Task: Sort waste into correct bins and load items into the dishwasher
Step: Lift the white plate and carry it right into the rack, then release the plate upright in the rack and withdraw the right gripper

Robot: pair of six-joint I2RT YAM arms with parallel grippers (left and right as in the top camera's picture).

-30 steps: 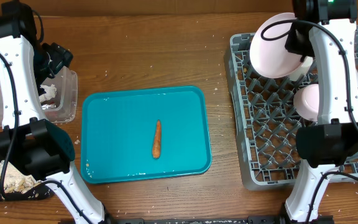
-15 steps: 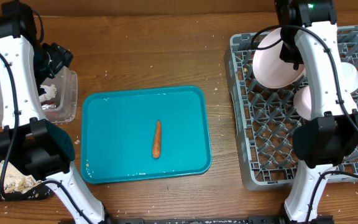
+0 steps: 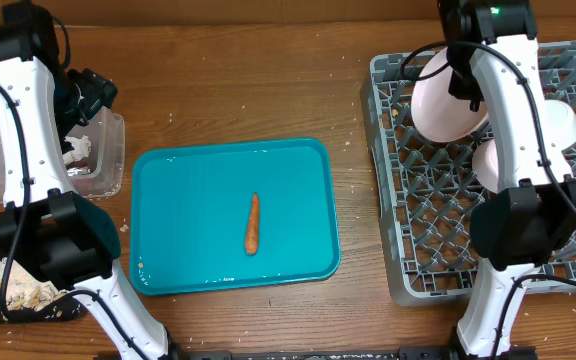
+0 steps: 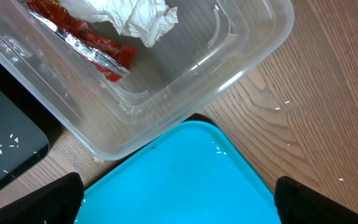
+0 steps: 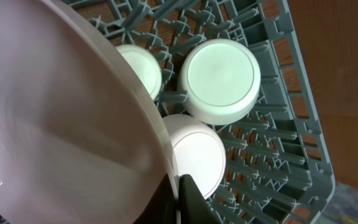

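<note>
Left wrist and overhead show wrapper (image 4: pixel 89 40) — left claw (image 4: pixel 179 206) apart, right claw (image 5: pixel 178 198) clamping plate (image 5: pixel 61 124).

Brown wood-grain table (image 3: pixel 238 90), grain running sideways, soft light glints on surface.

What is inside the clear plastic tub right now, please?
A crumpled white paper wad and a red wrapper lie in the clear tub. Part of it is hidden overhead by the left arm.
</note>
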